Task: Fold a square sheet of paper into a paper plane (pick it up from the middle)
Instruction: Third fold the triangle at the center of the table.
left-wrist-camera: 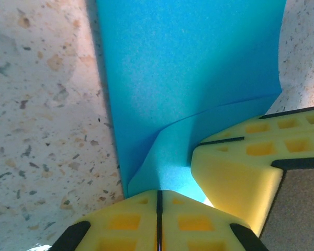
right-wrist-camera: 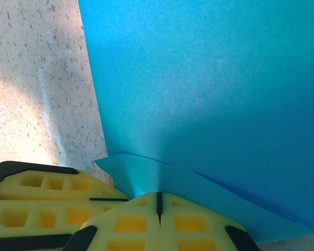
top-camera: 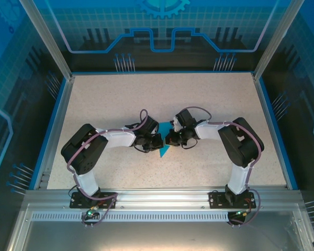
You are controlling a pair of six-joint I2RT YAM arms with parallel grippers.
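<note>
Left gripper [left-wrist-camera: 158,203]: jaws pressed together, seam closed, clenched on the near edge of the sheet of paper [left-wrist-camera: 188,68]. Right gripper [right-wrist-camera: 158,201]: likewise clamped, a raised lip of the same sheet running into its tips. The two grippers sit tip to tip, nearly touching.

Sheet lies mid-desk between the arms, partly folded. From above it shows as a narrow blue wedge pointing toward the bases. A shallow crease line crosses it just beyond the left gripper's tips.

Judgement: crease-forming step in progress. To do it well, keep both pinches firm, move the grippers together so the layers don't shear, and press flat onto the desk [top-camera: 146,94] before releasing.
</note>
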